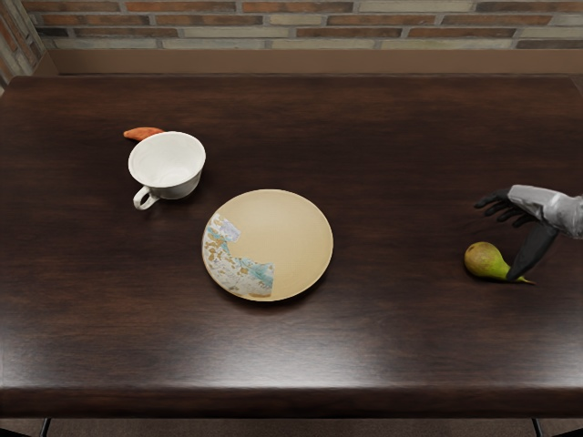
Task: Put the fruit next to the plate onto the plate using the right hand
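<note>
Fingers (496,206) of the right hand (521,211) are spread, holding nothing, and the pear (484,260) lies just beside them, toward the table's (410,350) front edge.

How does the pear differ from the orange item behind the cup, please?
The pear is yellow-green and plump; the orange item is reddish-orange and slim. The pear lies in full view right of the plate, beside the right hand; the orange item lies far left, partly hidden behind the cup. Both rest on the table, off the plate.
</note>
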You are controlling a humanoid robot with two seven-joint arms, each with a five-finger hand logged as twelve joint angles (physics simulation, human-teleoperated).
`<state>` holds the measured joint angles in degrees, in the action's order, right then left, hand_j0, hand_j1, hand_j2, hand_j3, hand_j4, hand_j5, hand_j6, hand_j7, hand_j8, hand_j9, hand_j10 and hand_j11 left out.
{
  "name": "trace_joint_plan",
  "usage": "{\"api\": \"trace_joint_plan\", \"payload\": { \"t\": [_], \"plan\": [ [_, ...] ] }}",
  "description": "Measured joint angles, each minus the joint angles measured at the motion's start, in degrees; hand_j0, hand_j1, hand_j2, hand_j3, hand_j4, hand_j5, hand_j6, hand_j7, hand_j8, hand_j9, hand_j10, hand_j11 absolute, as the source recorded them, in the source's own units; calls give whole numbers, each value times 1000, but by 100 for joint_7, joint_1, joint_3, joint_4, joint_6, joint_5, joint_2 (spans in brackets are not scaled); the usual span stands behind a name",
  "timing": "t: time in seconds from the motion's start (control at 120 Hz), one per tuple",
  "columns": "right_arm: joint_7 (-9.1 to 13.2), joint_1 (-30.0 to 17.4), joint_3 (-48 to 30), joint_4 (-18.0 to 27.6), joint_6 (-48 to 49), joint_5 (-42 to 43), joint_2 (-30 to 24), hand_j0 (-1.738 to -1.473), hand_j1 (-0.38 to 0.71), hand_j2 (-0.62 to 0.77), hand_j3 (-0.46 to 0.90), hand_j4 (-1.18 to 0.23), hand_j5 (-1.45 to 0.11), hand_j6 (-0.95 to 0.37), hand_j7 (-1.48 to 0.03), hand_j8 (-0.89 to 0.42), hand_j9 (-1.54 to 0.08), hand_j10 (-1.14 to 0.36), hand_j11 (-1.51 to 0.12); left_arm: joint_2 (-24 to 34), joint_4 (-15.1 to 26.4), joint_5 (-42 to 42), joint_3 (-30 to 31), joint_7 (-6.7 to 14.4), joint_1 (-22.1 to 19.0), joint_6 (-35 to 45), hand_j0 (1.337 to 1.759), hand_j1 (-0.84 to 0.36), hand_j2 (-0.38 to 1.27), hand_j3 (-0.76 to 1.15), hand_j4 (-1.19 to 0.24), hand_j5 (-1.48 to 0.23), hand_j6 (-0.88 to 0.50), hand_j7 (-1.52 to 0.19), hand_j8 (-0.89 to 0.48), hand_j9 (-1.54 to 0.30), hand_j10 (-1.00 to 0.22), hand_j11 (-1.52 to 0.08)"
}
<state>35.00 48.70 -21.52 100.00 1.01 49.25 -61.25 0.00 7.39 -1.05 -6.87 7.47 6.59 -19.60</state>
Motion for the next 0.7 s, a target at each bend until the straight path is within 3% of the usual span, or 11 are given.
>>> {"api": "trace_joint_plan", "payload": {
  "t": [0.442,0.7],
  "plan": [
    [0,-196,282,0,-481,386,138,-1658,50,-62,0,-344,-439,-346,-437,-345,-438,-343,-438,0,0,0,-7,0,0,0,1658,348,0,0,-1,-1,-1,-1,-1,-1,-1,-1],
    [0,-211,409,0,-831,563,256,-1658,66,-64,0,-356,-456,-358,-454,-357,-455,-355,-455,0,0,0,-8,2,0,0,1658,348,0,0,-1,-1,-1,-1,-1,-1,-1,-1]
  ]
}}
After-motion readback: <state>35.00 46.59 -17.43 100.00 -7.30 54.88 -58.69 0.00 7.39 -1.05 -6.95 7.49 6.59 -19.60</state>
